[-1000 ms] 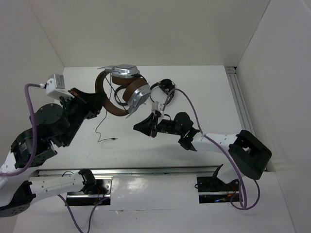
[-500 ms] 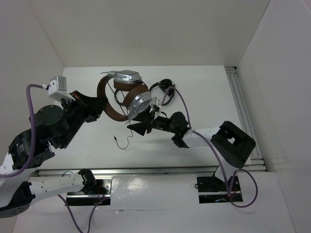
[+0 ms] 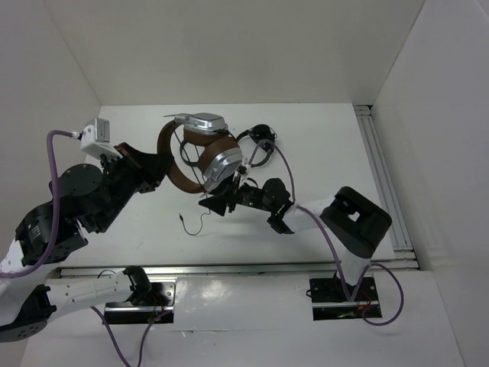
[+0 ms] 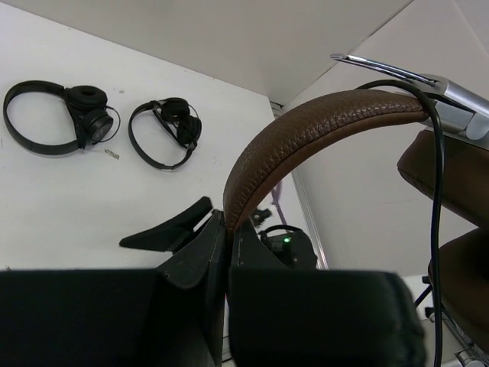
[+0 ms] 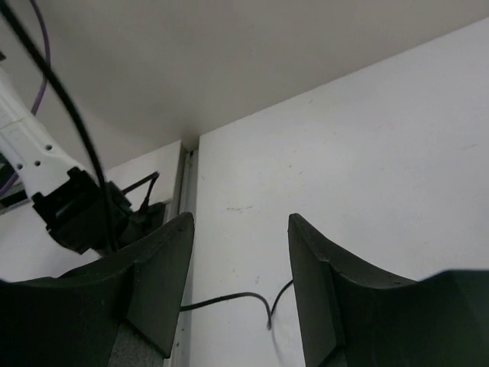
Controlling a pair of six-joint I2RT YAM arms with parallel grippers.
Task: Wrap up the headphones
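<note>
Firstly, left gripper (image 4: 226, 229): jaws closed tight on the brown headband (image 4: 306, 130) of the headphones (image 3: 200, 149), gripping near the middle of the arc. The headphones are carried off the table (image 3: 328, 138), over its far middle part, with the headband curving away from the fingers.

Item, earcups (image 3: 221, 162): two, shiny silver with brown pads, one over the other in the top view.

Item, cable (image 4: 437, 191): thin and black. It crosses the headband top and runs down past the pads. Its loose end trails onto the table, with the plug (image 3: 178, 216) lying flat near the front.

Next, right gripper (image 5: 241, 229): fingers parted, with only bare table and a bend of the cable showing between them. It holds nothing. In the top view it sits just below the lower earcup, but whether it touches cannot be told.

Further out: two small black headphones (image 4: 164, 130), side by side on the table behind the lifted pair.

Lastly, a metal rail (image 3: 378, 168) along the right table edge.
</note>
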